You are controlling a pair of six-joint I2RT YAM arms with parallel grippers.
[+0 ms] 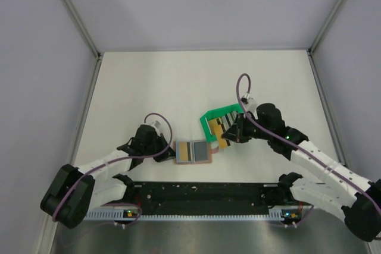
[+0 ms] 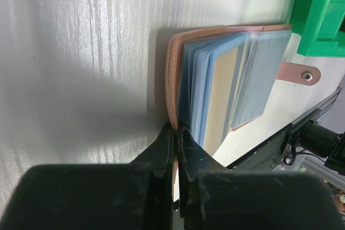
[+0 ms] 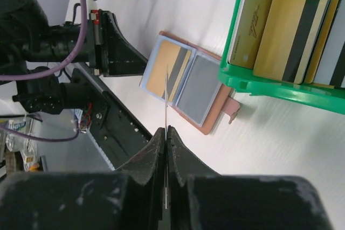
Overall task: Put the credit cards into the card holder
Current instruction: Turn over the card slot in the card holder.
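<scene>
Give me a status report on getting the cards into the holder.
Done: the card holder lies open with a gold card in one of its sleeves. In hand: the left gripper pinches the holder's edge, and the right gripper is shut on a second card, seen edge-on, short of the holder. Left: that card, plus several gold cards in the green tray.

I see the left arm (image 1: 104,168) and the right arm (image 1: 324,162) built of white link shells joined by bulky black joint housings. A purple cable (image 1: 158,113) loops off each wrist. The left end effector (image 2: 176,129) and right end effector (image 3: 165,130) are matte black, their wedge-shaped fingers tapering to thin tips. A green light (image 1: 287,137) glows on my right forearm.
</scene>
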